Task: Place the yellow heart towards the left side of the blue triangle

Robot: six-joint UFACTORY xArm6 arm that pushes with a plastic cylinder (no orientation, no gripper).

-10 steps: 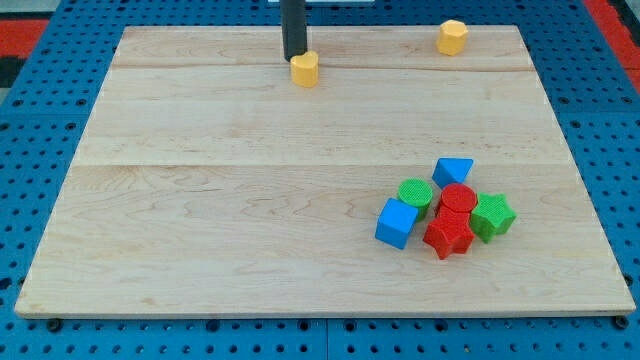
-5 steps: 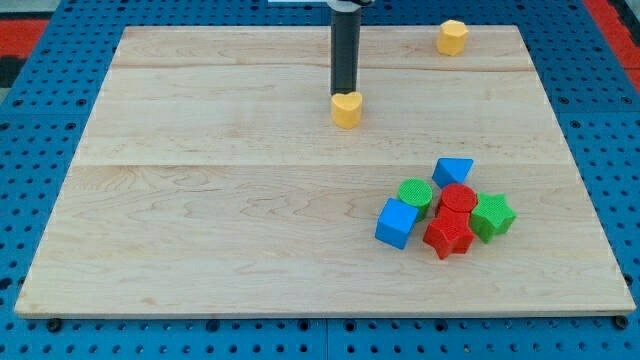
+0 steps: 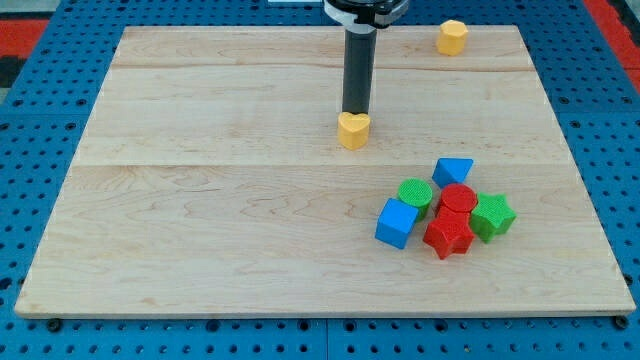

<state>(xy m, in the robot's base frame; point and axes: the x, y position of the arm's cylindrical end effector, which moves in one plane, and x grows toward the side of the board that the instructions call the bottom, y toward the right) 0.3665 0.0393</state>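
Observation:
The yellow heart [image 3: 353, 130] lies near the middle of the wooden board [image 3: 200, 200], up and to the left of the blue triangle [image 3: 453, 170]. My tip [image 3: 355, 113] stands right at the heart's top edge, touching it. The blue triangle sits at the top of a cluster at the view's right.
The cluster holds a green cylinder [image 3: 415, 193], a red cylinder [image 3: 458, 198], a red star-like block [image 3: 448, 235], a green star [image 3: 492, 216] and a blue cube [image 3: 397, 222]. A second yellow block [image 3: 452, 37] sits near the board's top right edge.
My tip has pushed the yellow heart from the top of the board down and to the right, closer to the blue triangle. The cluster has not moved.

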